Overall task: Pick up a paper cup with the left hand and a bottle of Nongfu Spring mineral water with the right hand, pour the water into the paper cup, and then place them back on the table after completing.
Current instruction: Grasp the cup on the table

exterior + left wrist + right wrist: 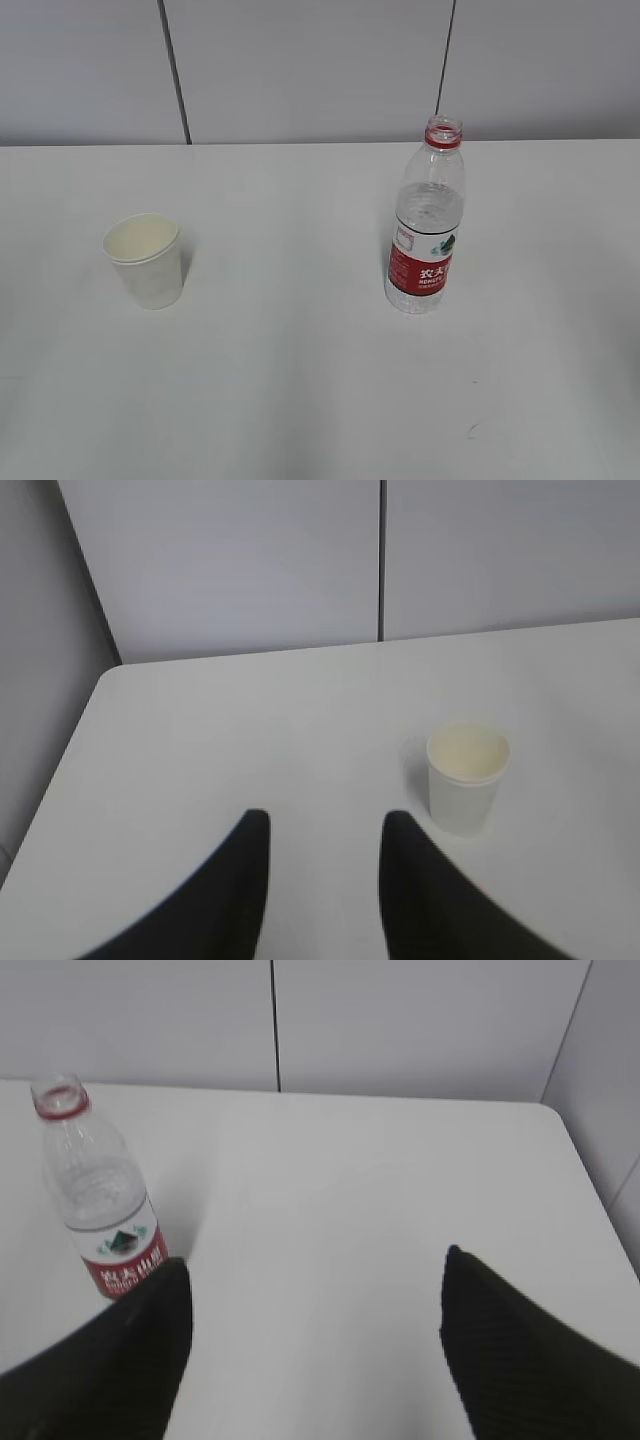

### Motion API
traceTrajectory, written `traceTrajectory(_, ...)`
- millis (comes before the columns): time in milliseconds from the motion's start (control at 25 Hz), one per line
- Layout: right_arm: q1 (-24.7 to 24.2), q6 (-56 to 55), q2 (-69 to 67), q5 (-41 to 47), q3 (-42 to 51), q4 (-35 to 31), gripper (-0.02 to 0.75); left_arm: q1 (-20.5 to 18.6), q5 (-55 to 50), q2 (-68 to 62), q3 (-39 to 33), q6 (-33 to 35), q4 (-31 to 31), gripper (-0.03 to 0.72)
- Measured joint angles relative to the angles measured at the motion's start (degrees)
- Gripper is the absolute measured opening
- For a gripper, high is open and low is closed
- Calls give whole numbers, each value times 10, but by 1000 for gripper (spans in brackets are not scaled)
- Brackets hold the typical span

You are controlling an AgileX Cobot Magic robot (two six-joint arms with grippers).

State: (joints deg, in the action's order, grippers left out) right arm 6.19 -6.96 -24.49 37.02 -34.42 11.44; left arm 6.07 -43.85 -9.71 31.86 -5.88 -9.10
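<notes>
— Exterior view first: what stands on the bench (300, 400)?
— A white paper cup (146, 260) upright on the left, and a clear bottle (427, 220) with a red label upright on the right, well apart. The bottle has no cap; its red neck ring shows, and the water (428, 212) fills it partway.
— Any arm in that view?
— None.
— And the left wrist view?
— The left gripper (322, 880) hangs over the bench with its two dark fingers (240, 890) spread a moderate gap apart, holding nothing. The cup (466, 780) sits ahead and to the right of it, untouched.
— The right wrist view?
— The right gripper (315, 1350) is spread wide, empty. The bottle (100, 1200) stands just beyond its left-hand finger (120, 1360); I cannot tell whether they touch.
</notes>
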Motion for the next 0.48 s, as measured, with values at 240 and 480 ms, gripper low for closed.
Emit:
traceTrajectory(240, 0, -20, -98, -118, 0, 0, 572, 0, 174, -156, 0, 0, 4, 239)
traceTrajectory(480, 0, -28, -159, -187, 0, 0, 572, 0, 322, -314, 0, 0, 7, 238)
